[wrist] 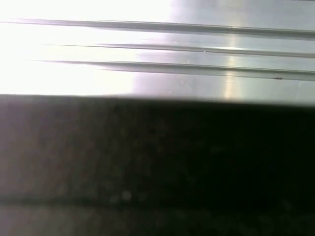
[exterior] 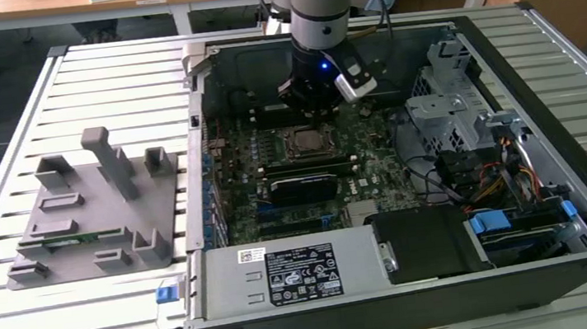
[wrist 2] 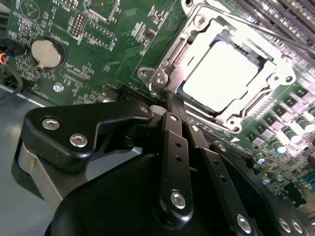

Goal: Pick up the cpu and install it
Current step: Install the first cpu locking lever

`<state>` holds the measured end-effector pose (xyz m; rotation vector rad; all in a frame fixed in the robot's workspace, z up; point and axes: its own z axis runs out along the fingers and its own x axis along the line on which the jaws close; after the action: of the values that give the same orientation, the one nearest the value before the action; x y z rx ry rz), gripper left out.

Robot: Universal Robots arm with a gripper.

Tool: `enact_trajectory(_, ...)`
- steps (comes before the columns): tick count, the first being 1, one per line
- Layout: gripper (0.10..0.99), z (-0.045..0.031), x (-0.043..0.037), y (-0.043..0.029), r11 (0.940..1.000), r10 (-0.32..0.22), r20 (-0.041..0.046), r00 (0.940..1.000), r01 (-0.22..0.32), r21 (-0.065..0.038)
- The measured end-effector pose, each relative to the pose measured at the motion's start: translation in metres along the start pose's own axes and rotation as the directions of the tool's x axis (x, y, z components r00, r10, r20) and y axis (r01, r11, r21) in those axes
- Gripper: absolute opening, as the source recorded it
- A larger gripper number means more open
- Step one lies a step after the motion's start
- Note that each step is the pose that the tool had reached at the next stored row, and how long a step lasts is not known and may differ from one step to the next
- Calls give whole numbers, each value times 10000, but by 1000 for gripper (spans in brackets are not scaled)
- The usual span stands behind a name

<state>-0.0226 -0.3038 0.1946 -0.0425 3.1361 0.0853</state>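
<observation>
While fingers (wrist 2: 170, 101) hover, cpu (wrist 2: 222, 73) seated in socket frame (wrist 2: 162, 76)

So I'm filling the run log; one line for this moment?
cpu: seated in socket frame | gripper: shut, empty, beside socket | motherboard: in open case

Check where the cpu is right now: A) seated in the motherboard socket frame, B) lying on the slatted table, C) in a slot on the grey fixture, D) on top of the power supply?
A: in the second wrist view the cpu lies flat inside the metal socket frame on the motherboard, just past the gripper.
</observation>
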Motion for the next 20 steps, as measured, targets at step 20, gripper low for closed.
enact_trajectory(20,106,-94,-2,-26,10000,0,-2,10000,0,-54)
